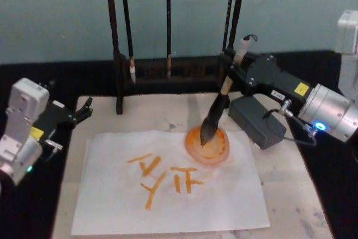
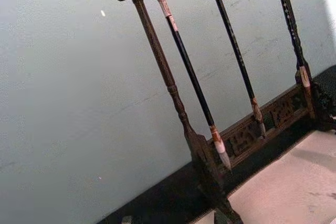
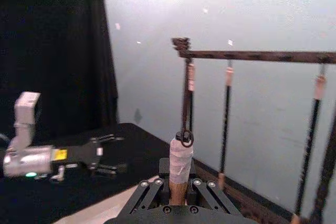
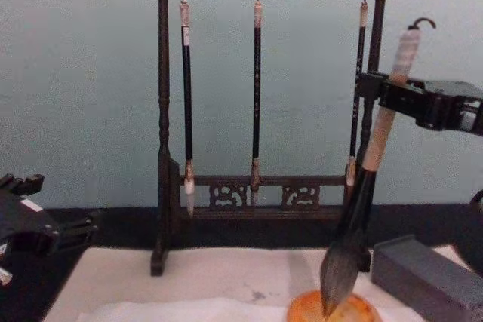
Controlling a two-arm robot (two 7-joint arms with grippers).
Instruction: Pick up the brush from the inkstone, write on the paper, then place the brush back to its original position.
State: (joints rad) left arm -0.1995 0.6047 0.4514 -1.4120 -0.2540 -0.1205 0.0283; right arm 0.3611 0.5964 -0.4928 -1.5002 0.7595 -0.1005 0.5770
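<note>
Your right gripper point(image 1: 228, 76) reaches in from the right, above the far side of the mat point(image 1: 291, 194). Its fingers are closed on the tan handle of the brush point(image 1: 215, 113), gripping high up, just under the taped top and the black loop point(image 4: 424, 23). In the right wrist view the handle stands clamped between the 2 fingers.

The brush is tilted. Its top leans back and to the right, and its dark tuft point(image 4: 337, 273) points down and to the left. The tip sits in the round orange inkstone point(image 1: 219, 152) and looks to be touching its surface. The inkstone is at the far right corner of the paper point(image 1: 112, 205).

The paper lies flat on the mat and carries several orange strokes point(image 1: 162, 174) near its middle, just left of and nearer to you than the inkstone.

A grey block point(image 1: 254, 118) with a cable lies on the mat just right of the inkstone, below the right arm. Behind it all stands the dark rack point(image 4: 162, 111), with 3 thin brushes point(image 4: 256, 96) hanging from its top bar.

Your left gripper point(image 1: 84, 110) is parked at the left, over the black table point(image 1: 33, 74) beside the mat's left edge. Its fingers are spread apart and hold nothing.
</note>
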